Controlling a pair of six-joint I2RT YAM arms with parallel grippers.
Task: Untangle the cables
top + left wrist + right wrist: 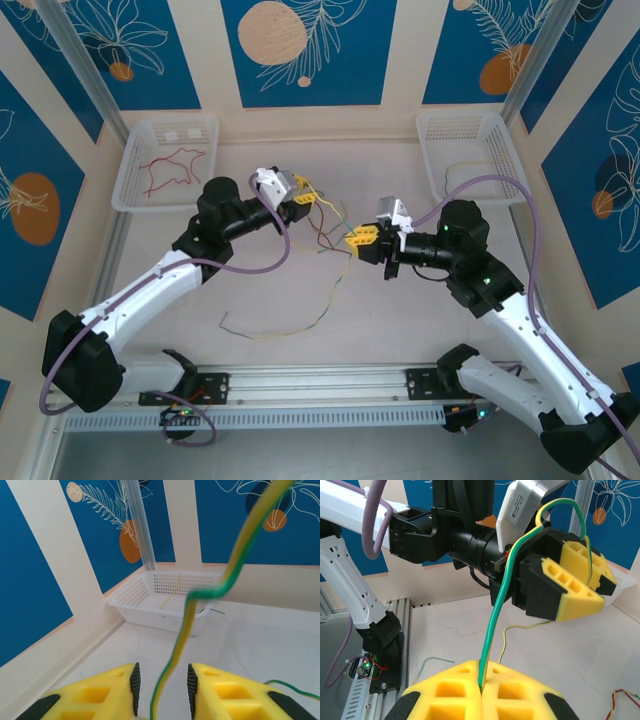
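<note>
My right gripper is shut on a green-and-yellow cable. That cable rises and loops over my left gripper. In the left wrist view the same striped cable runs between the left gripper's jaws, which stand apart and do not touch it. From above, the left gripper and right gripper sit close together over the table's middle, with a small tangle of dark red and green cables between them. A yellow-green cable trails toward the near edge.
A white basket at the back left holds a red cable. Another white basket at the back right holds a pale cable. An aluminium rail runs along the near edge.
</note>
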